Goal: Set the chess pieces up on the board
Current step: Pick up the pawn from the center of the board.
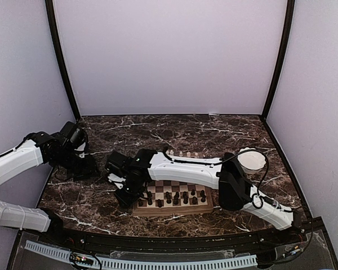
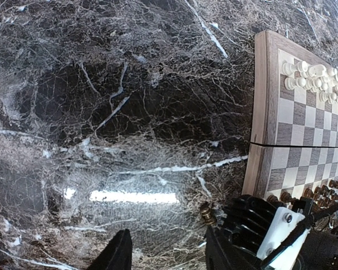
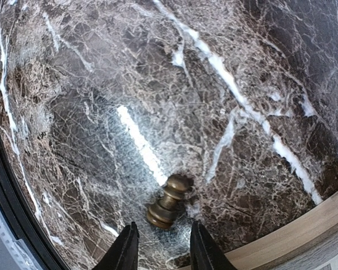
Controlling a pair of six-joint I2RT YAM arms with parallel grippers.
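Dark brown pawn (image 3: pixel 169 207) sits just ahead of the right gripper (image 3: pixel 163 254) — fingers parted, empty, base end nearest — off the board (image 3: pixel 304 236) (left gripper (image 2: pixel 169 256) likewise spread, empty).

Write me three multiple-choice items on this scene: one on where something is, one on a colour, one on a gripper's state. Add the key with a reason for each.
1. Where is the dark pawn just ahead of the right gripper?
A. on a checkered square
B. on the marble table, beside the chessboard
C. lifted off the table

2. In the left wrist view, what colour are the pieces at the chessboard's far end?
A. red
B. pale cream
C. blue

3. On the left gripper, how do the jaws stand?
A. shut on a pawn
B. shut on nothing
C. open, nothing between them

Key: 1 B, the pawn rests on marble, with the wooden rim off to one side. 2 B, that cluster is cream against the tan and brown squares. 3 C, only bare marble shows in the gap.
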